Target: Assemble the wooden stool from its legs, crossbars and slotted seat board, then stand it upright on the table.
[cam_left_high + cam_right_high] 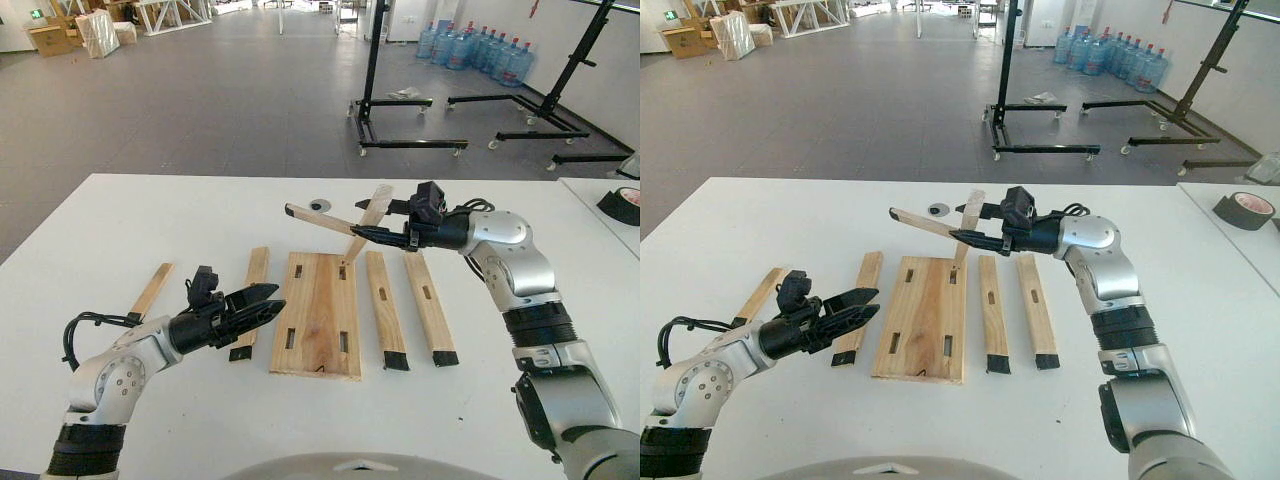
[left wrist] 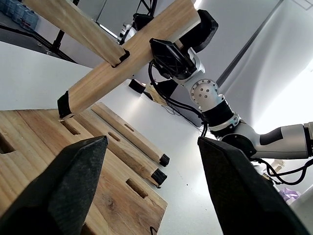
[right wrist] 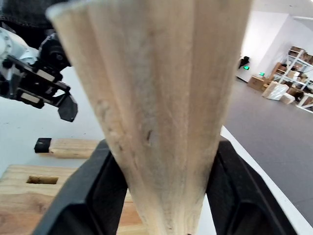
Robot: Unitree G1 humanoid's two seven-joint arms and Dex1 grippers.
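On the white table (image 1: 120, 220), the right gripper (image 1: 375, 234), clamped on a leg (image 1: 376, 207) already joined to a crossbar (image 1: 315, 217), holds its lower end at the seat board (image 1: 318, 320)'s far slot, with the left gripper (image 1: 272, 298) spread empty alongside; the next move likely calls for pressing it squarely in.

A crossed leg and crossbar (image 1: 375, 210) are held tilted in the closed right tool (image 1: 362, 234), above the far edge of the seat board (image 1: 318, 320); two legs (image 1: 385, 305) lie beside it on the surface (image 1: 150, 220); the left tool (image 1: 279, 297) is spread over another leg (image 1: 258, 268).

Head stereo pair overlooks seat board (image 1: 318, 310); wrist cameras view it closely.
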